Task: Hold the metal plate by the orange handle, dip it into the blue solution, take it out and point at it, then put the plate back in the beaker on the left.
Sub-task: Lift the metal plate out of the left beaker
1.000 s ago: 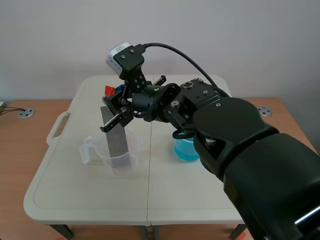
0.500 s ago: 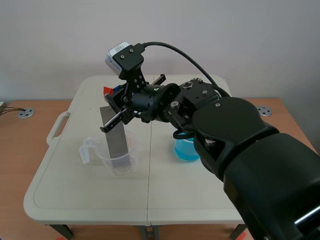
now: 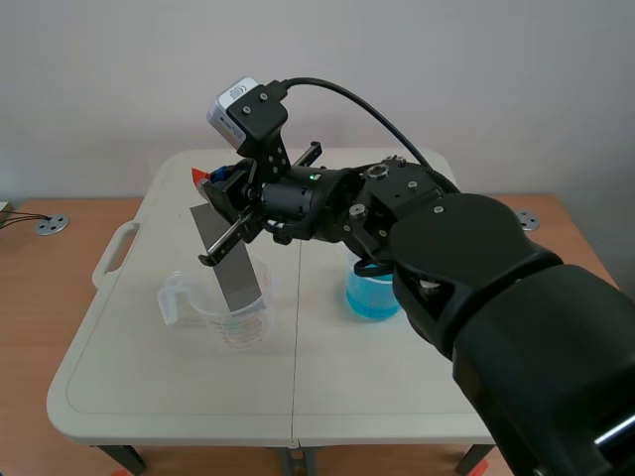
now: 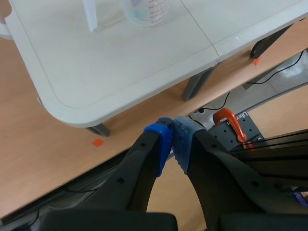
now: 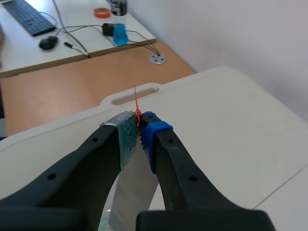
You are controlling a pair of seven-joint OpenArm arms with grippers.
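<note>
My right gripper (image 3: 216,183) reaches across from the right and is shut on the orange handle (image 3: 201,177) of the metal plate (image 3: 230,260). The grey plate hangs tilted, with its lower end inside the clear beaker (image 3: 233,312) on the left. In the right wrist view the thin orange handle (image 5: 136,103) is pinched by the right gripper (image 5: 140,126), and the plate (image 5: 134,192) drops below it. The beaker of blue solution (image 3: 370,295) stands to the right, partly behind the arm. My left gripper (image 4: 172,130) is shut on nothing, low beside the table's edge.
The white folding table (image 3: 149,377) has a carry handle (image 3: 114,253) at its left side. In the left wrist view the clear beaker (image 4: 147,8) sits on the table (image 4: 96,72), with table legs, cables and an orange clamp (image 4: 231,126) on the floor below.
The right gripper has risen slightly and tilted, so the plate's top swung left and its lower end swung right inside the left beaker.
</note>
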